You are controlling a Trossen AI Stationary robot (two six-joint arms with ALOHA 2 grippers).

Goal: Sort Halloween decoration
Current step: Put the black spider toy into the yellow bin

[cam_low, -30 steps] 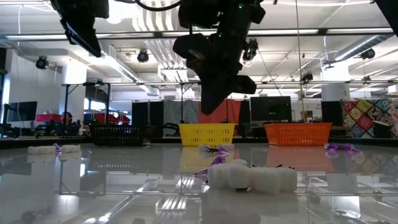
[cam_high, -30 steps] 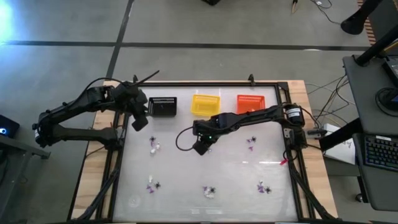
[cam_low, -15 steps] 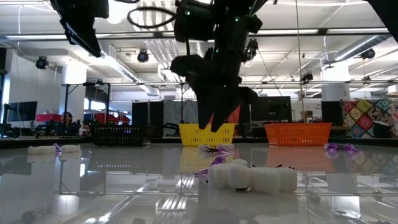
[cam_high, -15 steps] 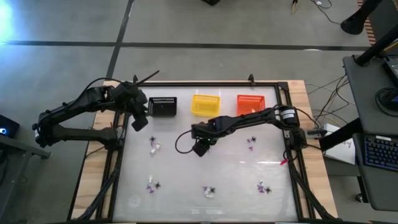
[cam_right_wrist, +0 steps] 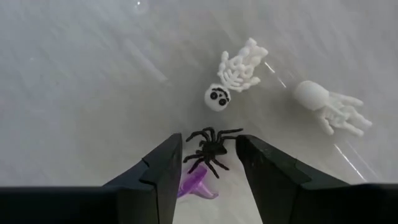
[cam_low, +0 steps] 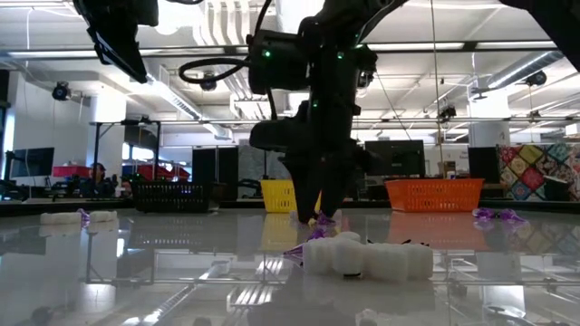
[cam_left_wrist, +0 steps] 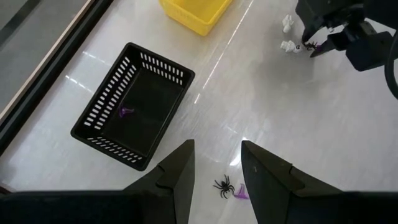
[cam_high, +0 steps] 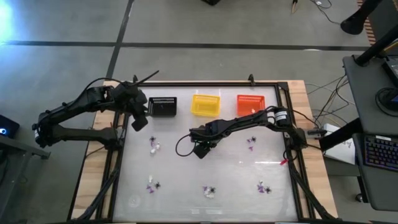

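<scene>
A glossy white table fills a wooden frame, seen from above. Two dark arms reach over it.

The right gripper is low over the table's middle, its two fingers parted and empty. Between the fingertips lies a black spider, legs splayed. Touching the spider, closer to the wrist, is a small purple trinket. Just beyond the spider is a white skeleton with a round skull and ribcage, and off to one side of it a second white skeleton, face down. In the level view the same gripper hangs almost at the surface, hiding much of the yellow basket behind it.

The left gripper is held up near the table's left rear corner, fingers apart and empty. Below and ahead of it sits the black basket with one purple piece inside. Near its fingertips lie another black spider and a purple bit.

Beyond the right gripper, along the far edge, stand three slotted baskets: black, yellow and orange.

More tiny purple, black and white trinkets are scattered in small clusters: one to the gripper's left, one to its right, and three along the near edge.
</scene>
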